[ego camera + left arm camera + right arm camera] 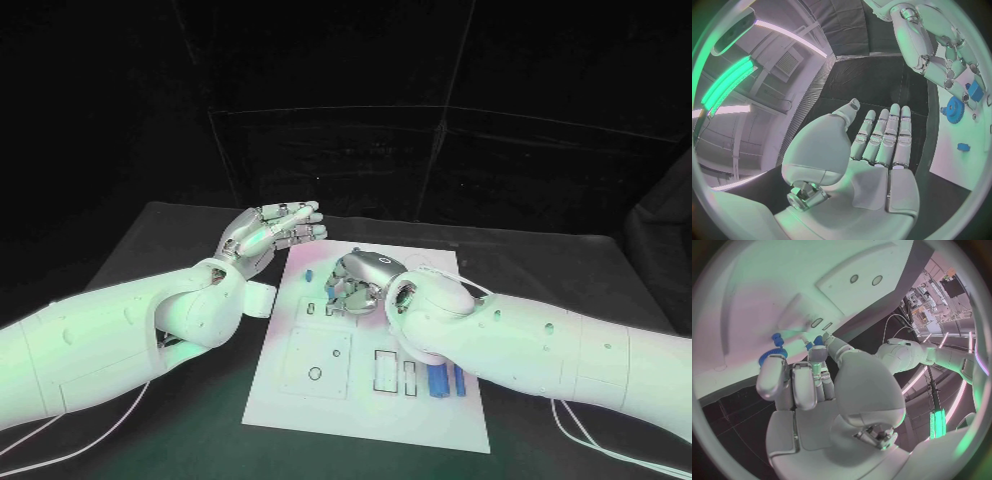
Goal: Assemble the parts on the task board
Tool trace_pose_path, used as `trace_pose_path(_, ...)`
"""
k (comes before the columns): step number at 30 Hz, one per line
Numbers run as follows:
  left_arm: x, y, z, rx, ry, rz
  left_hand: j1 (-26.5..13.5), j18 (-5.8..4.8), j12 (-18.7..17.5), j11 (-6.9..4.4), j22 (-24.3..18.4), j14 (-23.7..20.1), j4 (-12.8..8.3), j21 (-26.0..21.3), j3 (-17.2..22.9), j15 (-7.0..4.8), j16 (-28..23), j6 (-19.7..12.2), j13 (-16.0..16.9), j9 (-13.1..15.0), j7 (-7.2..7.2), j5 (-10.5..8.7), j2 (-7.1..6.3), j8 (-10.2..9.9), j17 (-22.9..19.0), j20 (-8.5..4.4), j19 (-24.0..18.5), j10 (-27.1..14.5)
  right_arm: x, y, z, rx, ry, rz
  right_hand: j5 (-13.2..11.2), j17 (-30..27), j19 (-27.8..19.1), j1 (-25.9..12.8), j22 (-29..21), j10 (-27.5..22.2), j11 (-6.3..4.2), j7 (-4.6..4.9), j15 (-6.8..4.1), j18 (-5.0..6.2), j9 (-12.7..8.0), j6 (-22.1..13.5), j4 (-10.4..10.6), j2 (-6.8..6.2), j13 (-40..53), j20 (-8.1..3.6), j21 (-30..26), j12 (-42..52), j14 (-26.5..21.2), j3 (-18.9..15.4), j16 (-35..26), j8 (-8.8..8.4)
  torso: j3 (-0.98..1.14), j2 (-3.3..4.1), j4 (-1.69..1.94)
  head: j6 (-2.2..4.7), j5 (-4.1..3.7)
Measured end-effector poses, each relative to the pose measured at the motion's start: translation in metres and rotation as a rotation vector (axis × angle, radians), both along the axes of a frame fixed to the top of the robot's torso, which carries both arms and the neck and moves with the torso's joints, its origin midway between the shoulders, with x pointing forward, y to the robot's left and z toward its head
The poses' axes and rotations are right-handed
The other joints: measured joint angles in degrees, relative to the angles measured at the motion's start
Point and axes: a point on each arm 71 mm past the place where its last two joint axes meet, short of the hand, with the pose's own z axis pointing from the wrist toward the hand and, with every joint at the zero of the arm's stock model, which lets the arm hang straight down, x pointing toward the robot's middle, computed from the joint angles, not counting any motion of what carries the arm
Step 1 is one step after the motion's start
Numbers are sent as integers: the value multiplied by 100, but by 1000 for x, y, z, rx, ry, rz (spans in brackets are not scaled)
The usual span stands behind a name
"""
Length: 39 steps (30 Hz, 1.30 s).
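Task board (368,400) lay white mid-table. My left hand (268,233) hovered off board's far-left corner, fingers straight, holding nothing. My right hand (361,282) was curled down over board's far part, pinching small blue part (818,340) beside blue gear (771,356). I judged risk: fingertips hid seat, so misaligned part could jam or slip.

Right hand (811,385) fingers curled down onto white task board (786,295), small blue part at fingertips, blue gear beside
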Motion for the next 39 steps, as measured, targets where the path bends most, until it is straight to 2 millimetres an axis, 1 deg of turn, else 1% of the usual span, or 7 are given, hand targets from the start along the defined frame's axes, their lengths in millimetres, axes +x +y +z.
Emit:
trace_pose_path(9, 0, 0, 0, 0, 0, 0, 0, 0, 0, 0, 1, 0, 0, 0, 0, 0, 0, 0, 0, 0, 0, 0, 0, 0, 0, -1, -1, 0, -2, -4, -9, -42, 14, -11, 0, -4, 0, 0, -4, 0, 0, 5, 0, 0, -3, 18, -1, -1, 0, 0, 0, 0, 0, -1, 0, 1, 7, -2, -9, -20, 12)
trace_pose_path(13, 0, -1, 0, 0, 0, 0, 0, 0, 0, 0, 1, 0, 0, 0, 0, 0, 0, 0, 0, 0, 0, 0, 0, 0, 0, -1, -1, 0, -3, -5, -10, -50, 16, -12, 0, -4, 0, -30, -6, 0, 0, 2, 0, 0, -2, 34, 0, -31, 0, 0, 0, 0, 0, 0, 0, -1, 7, -2, -9, -23, 12)
trace_pose_path(15, 1, -1, 0, 0, 0, -1, 0, 0, 0, 0, 1, 0, 0, 0, 0, 0, 0, 0, 0, 0, 0, 0, 0, 0, 0, -1, -1, 0, -3, -4, -11, -53, 17, -13, 0, -6, 0, -61, -9, 0, 0, 2, 0, 0, -1, 37, 17, -59, 0, 0, 0, 0, 0, 18, 0, -2, 7, -2, -9, -26, 2)
trace_pose_path(27, 1, -1, 0, 0, 0, 0, 0, 0, 0, 0, 1, 0, 0, 0, 0, 0, 0, 0, 0, 0, 0, 0, 0, 0, 0, -2, -2, 0, -3, -4, -15, -63, 21, -18, -32, -10, 0, -151, -14, 0, 0, -2, 0, 0, 5, 71, 22, -46, -4, 0, 0, 0, 0, 22, -1, -15, 8, -1, -9, -41, -23)
trace_pose_path(28, 1, -1, 0, 0, 0, 0, 0, 0, 0, 0, 1, 0, 0, 0, 0, 0, 0, 0, 0, 0, 0, 0, 0, 0, 0, -2, -2, 0, -3, -4, -15, -63, 21, -19, -45, -10, 0, -185, -14, 0, 0, -2, 0, 0, 5, 71, 22, -79, -4, 0, 0, 0, 0, 22, -1, -22, 8, -1, -9, -43, -25)
trace_pose_path(31, 1, -2, -1, 0, 0, -1, 0, 0, 0, 0, 1, 0, 0, 0, 0, 0, 0, 0, 0, 0, 0, 0, 0, 0, 0, -2, -2, 0, -3, -4, -15, -65, 19, -20, -63, -18, 0, -223, -26, 0, 0, -11, 0, 0, 5, 80, 22, -108, -16, 0, 0, 0, 0, 22, -1, -24, 8, -1, -9, -50, -30)
trace_pose_path(39, 2, -1, -1, 0, 0, 0, 0, 0, 0, 0, 2, 0, 0, 0, 0, 0, 0, 0, 0, 0, 0, 0, 0, 0, 0, -2, -2, 0, -3, -4, -15, -78, 14, -20, -64, -44, 0, -257, -45, 0, 0, -36, 0, -1, -2, 105, 22, -136, -55, 0, 0, -63, 0, 22, -18, -55, 8, 0, -3, -54, -35)
